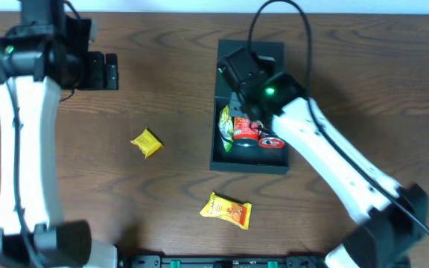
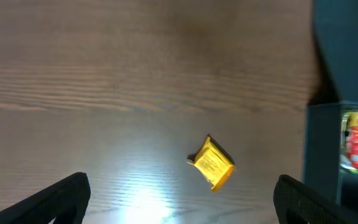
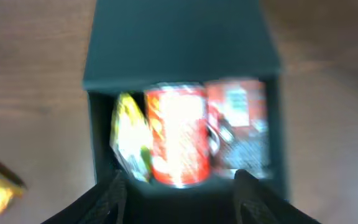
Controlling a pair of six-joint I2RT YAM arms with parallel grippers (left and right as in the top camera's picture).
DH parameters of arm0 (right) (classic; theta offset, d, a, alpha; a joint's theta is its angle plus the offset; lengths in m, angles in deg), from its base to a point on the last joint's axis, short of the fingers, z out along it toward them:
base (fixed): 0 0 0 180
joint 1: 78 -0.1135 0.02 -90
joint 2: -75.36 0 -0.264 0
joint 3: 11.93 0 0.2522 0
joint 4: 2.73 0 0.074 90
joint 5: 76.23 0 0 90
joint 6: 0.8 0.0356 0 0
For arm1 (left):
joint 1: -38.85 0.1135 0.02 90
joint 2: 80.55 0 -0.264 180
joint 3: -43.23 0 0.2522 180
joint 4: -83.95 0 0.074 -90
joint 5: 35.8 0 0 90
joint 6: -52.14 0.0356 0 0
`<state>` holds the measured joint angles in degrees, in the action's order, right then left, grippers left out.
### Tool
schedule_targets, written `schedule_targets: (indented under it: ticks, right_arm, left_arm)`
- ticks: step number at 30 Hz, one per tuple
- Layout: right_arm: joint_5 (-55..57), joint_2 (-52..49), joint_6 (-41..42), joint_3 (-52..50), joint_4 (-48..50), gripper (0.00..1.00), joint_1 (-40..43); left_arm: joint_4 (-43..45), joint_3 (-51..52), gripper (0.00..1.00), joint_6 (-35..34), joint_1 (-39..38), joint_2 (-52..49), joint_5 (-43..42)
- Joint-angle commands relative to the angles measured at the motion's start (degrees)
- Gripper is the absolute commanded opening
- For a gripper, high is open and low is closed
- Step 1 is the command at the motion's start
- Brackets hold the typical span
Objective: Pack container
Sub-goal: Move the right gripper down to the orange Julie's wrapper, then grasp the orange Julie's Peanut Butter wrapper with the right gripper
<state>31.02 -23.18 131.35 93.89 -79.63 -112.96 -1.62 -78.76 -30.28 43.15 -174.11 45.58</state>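
Note:
The dark teal container (image 1: 247, 165) lies open at the table's centre right, its flap lid (image 1: 258, 50) folded back at the far end. Inside it are a yellow-green packet (image 1: 226, 123), a red can (image 1: 246, 129) and a red-and-dark can (image 1: 272, 141). In the right wrist view the container (image 3: 185, 56) holds the same three items, with the red can (image 3: 178, 140) in the middle. My right gripper (image 3: 180, 194) is open and empty just above them. My left gripper (image 2: 182, 199) is open and empty over the far left of the table.
A small yellow snack packet (image 1: 147, 143) lies on the wood table left of the container; it also shows in the left wrist view (image 2: 212, 163). A larger yellow-orange snack bag (image 1: 226, 211) lies in front of the container, near the front edge.

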Motion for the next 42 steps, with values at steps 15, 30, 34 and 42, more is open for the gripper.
schedule_targets:
  ticks: [15, 30, 34, 42]
  right_arm:
    - [-8.33, 19.96, -13.6, -9.07, -21.14, 0.8, -12.07]
    - [-34.01, 20.68, -48.7, -36.52, 6.1, 0.99, -14.14]
    - [-33.81, 17.31, -56.46, -36.68, 7.74, 0.99, -13.88]
    - [-36.68, 9.46, -63.21, -36.68, 11.34, 0.99, -11.54]
  left_arm:
    - [-0.44, 13.57, 0.95, -3.78, 0.2, 39.26, 8.61]
    - [7.43, 32.48, 0.95, -6.56, 0.2, 51.56, -4.85]
    - [8.11, 32.48, 0.95, -6.51, 0.2, 51.49, -4.74]
    - [8.74, 32.48, 0.95, -6.49, 0.2, 51.19, -2.84]
